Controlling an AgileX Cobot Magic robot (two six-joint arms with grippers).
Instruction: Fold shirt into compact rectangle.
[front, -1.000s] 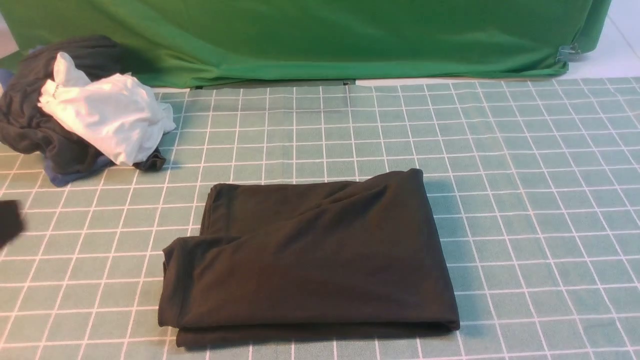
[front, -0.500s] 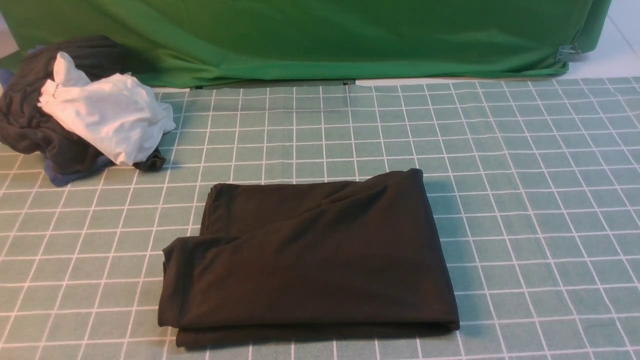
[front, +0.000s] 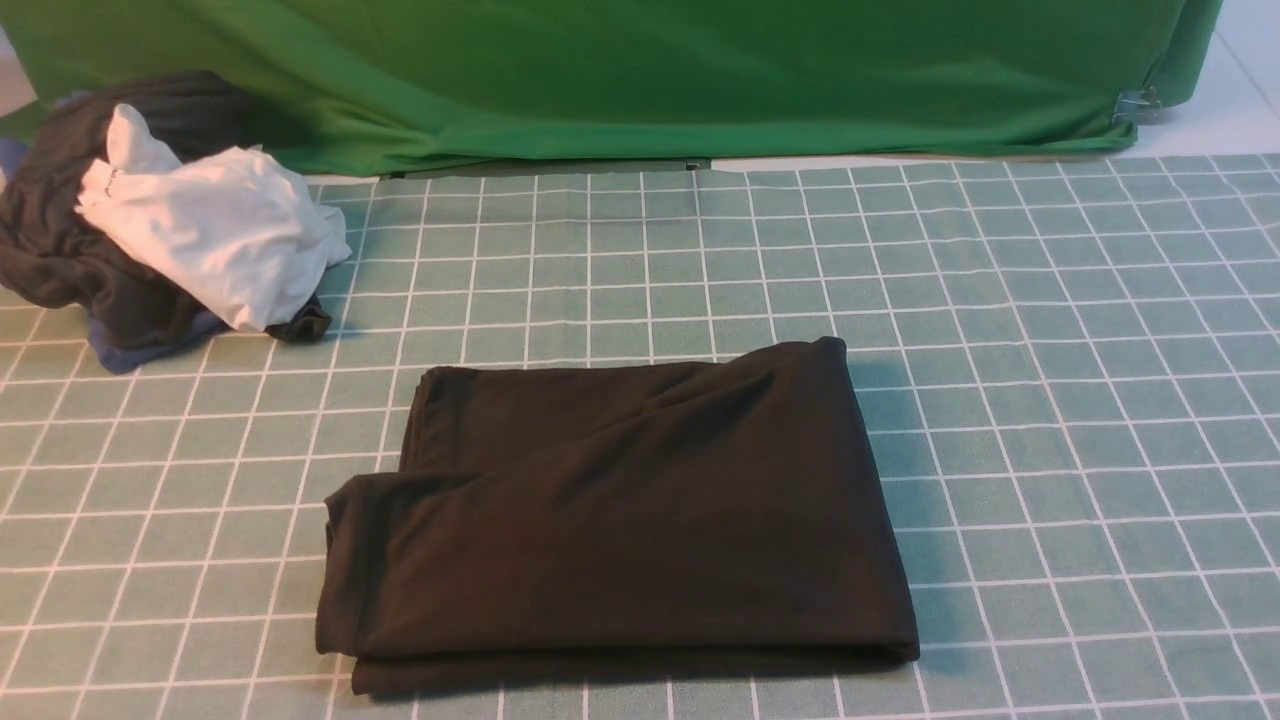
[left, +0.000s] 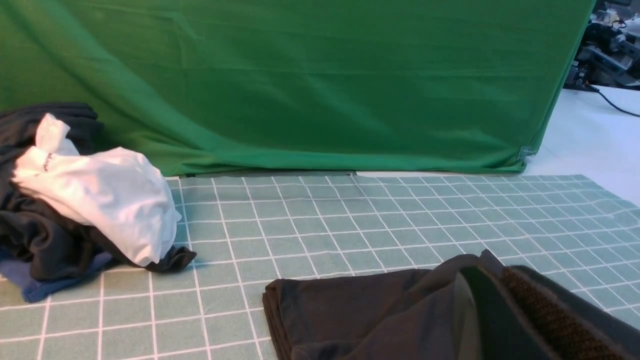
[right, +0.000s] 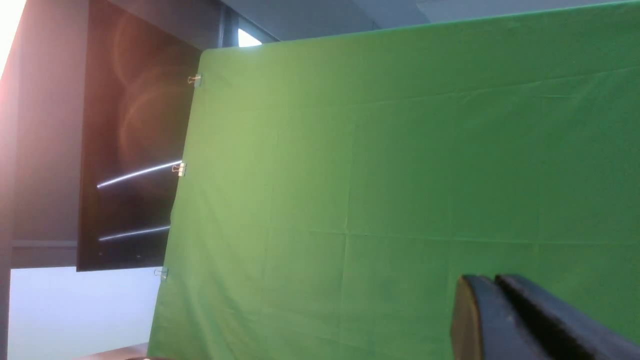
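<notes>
Shirt lies folded into a layered black rectangle on the checked table, near its front middle, its left edge stepped where layers do not line up. Folding looks all but finished; what remains, if anything, is squaring that left edge. Left tool is pressed together and pinches nothing, hanging near the shirt; right tool is likewise pressed together, empty, facing the green backdrop. White garment and dark bundle sit heaped together at far left.
</notes>
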